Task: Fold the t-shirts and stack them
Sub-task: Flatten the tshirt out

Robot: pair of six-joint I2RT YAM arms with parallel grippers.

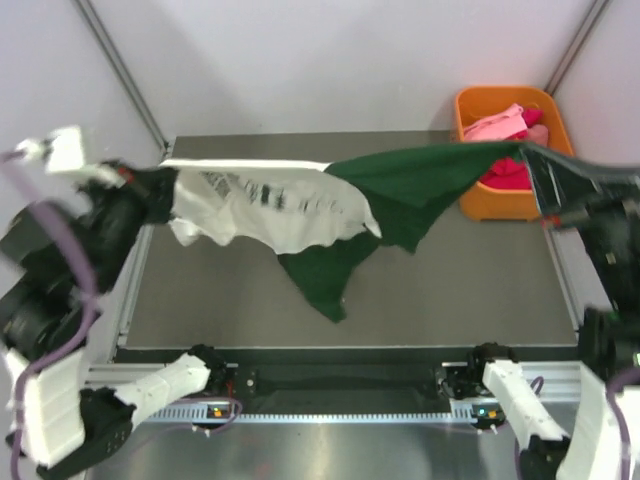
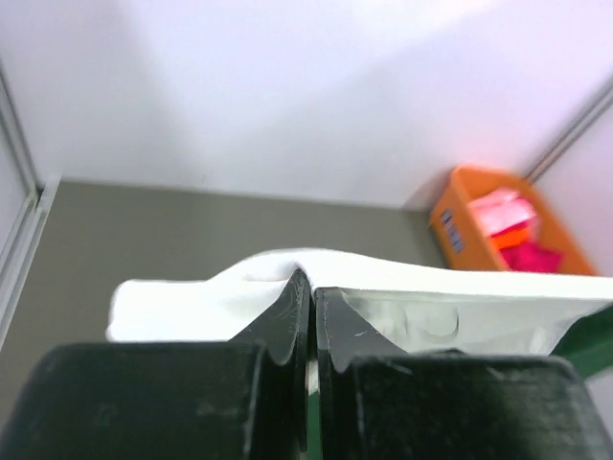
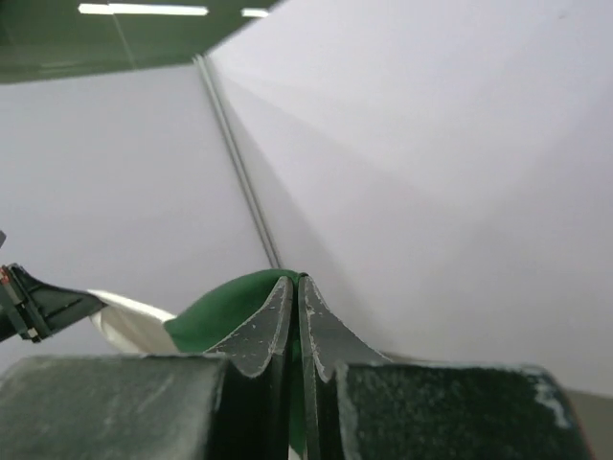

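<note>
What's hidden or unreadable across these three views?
Print on the shirt's cream-white part: top view, crumpled and blurred.
How it joins the dark green part: top view, overlapping folds.
Contents of the orange bin: top view, partly behind green cloth.
Cloth pinched by the right gripper: right wrist view, fingers cover it.

bright, diffuse light from a ceiling strip lamp; shadows faint; wrist views soft, with near fingers blurred.

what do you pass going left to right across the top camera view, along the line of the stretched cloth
left end effector → cream-white part of the t-shirt → dark green part of the same t-shirt → right end effector
</note>
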